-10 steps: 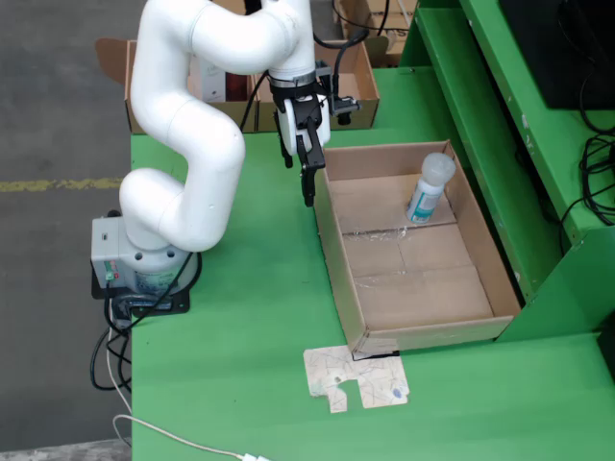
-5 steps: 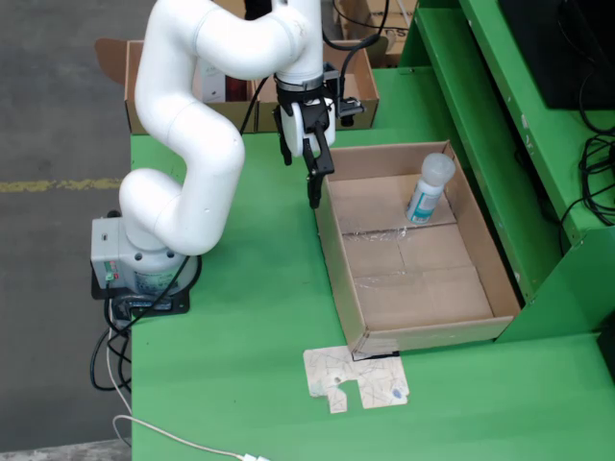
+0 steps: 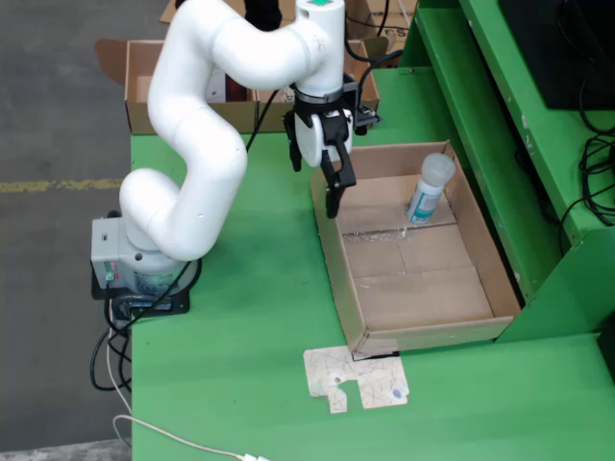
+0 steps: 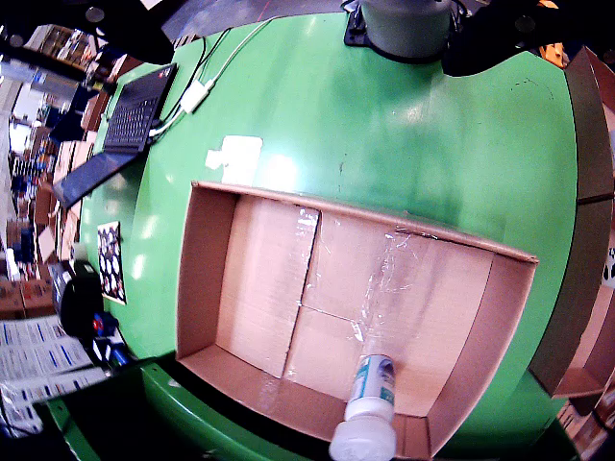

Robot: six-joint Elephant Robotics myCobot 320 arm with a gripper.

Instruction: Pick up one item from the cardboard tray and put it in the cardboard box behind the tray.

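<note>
Green was the colour of the desk (image 3: 250, 365) on which a shallow cardboard tray (image 3: 332, 264) was set, its flaps taped along the middle. The white arm (image 3: 192, 106) was seen bent over the tray's far-left corner in the fixed view, with the dark end effector (image 3: 335, 197) hung just above the tray's left wall. Its fingers (image 3: 342, 173) pointed downward and nothing was held between them; whether they were spread or pressed together could not be told. A single white bottle (image 3: 428, 188) with a blue label stood by the right wall of the tray, well to the right of the end effector and apart from it. Behind the end effector, past the desk edge, an open cardboard box (image 3: 144, 72) was seen. A flat scrap of printed card (image 3: 356, 379) lay on the desk in front of the tray.
</note>
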